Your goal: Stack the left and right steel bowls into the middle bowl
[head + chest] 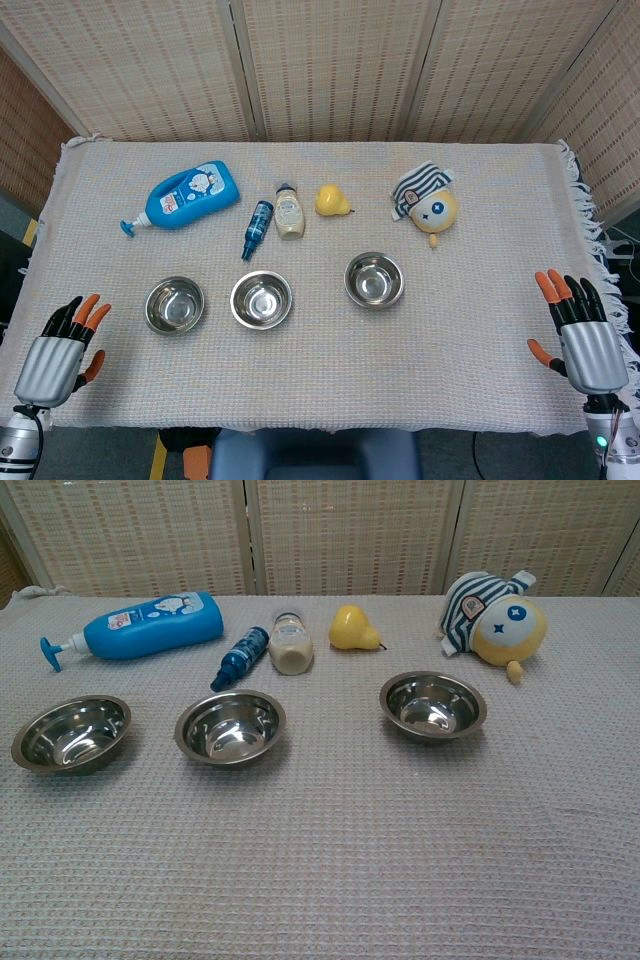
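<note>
Three steel bowls stand upright in a row on the cloth, each apart from the others. The left bowl and the middle bowl are close together; the right bowl stands further off. All three are empty. My left hand is moving above the table near its front left corner, fingers apart, holding nothing. My right hand sits by the front right edge, fingers spread and empty. Neither hand shows in the chest view.
Behind the bowls lie a blue pump bottle, a small dark blue bottle, a beige bottle, a yellow pear and a striped plush toy. A woven screen stands behind the table.
</note>
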